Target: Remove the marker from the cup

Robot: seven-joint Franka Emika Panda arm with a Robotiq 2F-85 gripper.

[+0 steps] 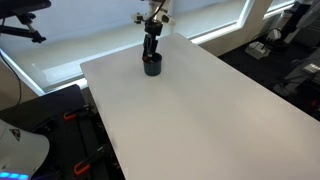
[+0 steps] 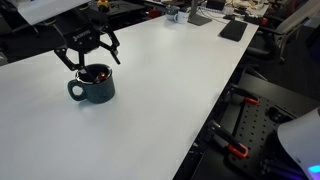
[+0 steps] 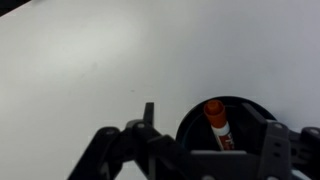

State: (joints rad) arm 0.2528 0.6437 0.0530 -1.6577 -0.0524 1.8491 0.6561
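Observation:
The cup (image 2: 97,90) is a small dark mug with a handle, standing on the white table (image 2: 170,90) near its far end; it also shows in an exterior view (image 1: 152,68). The marker (image 3: 217,122) stands inside it, with its reddish-orange cap up and a white label below the cap. A red spot of the marker (image 2: 96,72) shows at the cup's mouth. My gripper (image 2: 90,60) hangs just above the cup with its black fingers spread open and empty. In the wrist view the gripper (image 3: 212,138) has its left finger outside the cup's mouth (image 3: 190,118) and its right finger over it.
The table's edges drop off on both long sides (image 1: 95,120). Dark equipment and cables stand beyond the far end (image 2: 225,25) and beside the table (image 1: 285,55). A bright window band (image 1: 90,40) runs behind the cup.

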